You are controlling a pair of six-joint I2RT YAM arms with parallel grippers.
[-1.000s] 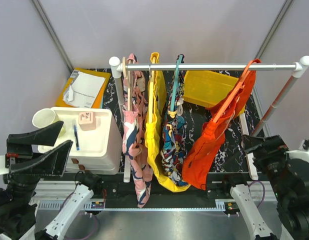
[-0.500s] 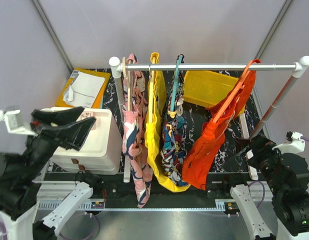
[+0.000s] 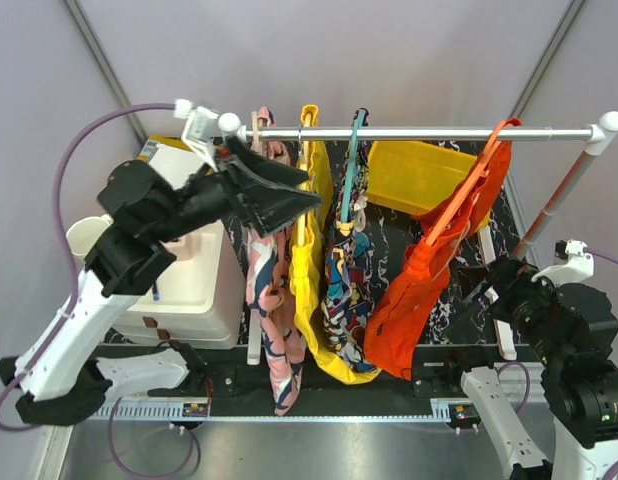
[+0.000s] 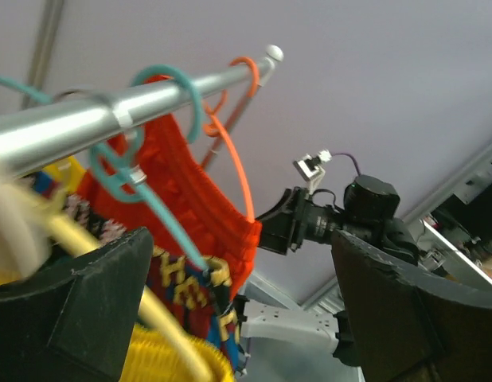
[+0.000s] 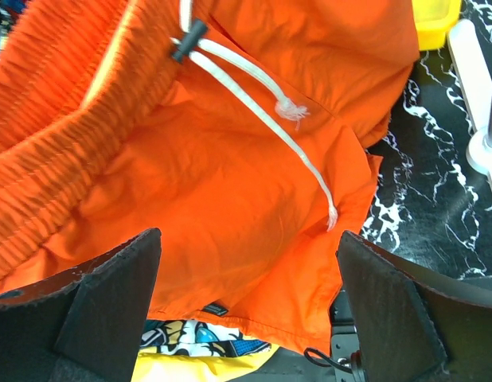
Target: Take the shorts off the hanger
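The orange-red shorts (image 3: 419,290) hang on the slim orange hanger (image 3: 469,190) at the right end of the rail. My right gripper (image 3: 469,298) is open just right of the shorts' lower part, not touching them. In the right wrist view the shorts (image 5: 230,175) fill the frame between the open fingers (image 5: 95,310), with the pale drawstring (image 5: 262,87) hanging down. My left gripper (image 3: 301,208) is open and raised near the rail's left end, by the yellow garment. The left wrist view shows the shorts (image 4: 190,183) and the hanger (image 4: 234,159) further along the rail.
The metal rail (image 3: 429,132) also carries a patterned garment on a wooden hanger (image 3: 264,270), a yellow garment (image 3: 311,270) and a patterned garment on a teal hanger (image 3: 349,170). A yellow bin (image 3: 414,175) stands behind. A white box (image 3: 189,280) stands at the left.
My left arm has swung in from the left, its open gripper now beside the left garments. My right gripper has edged a little toward the shorts.
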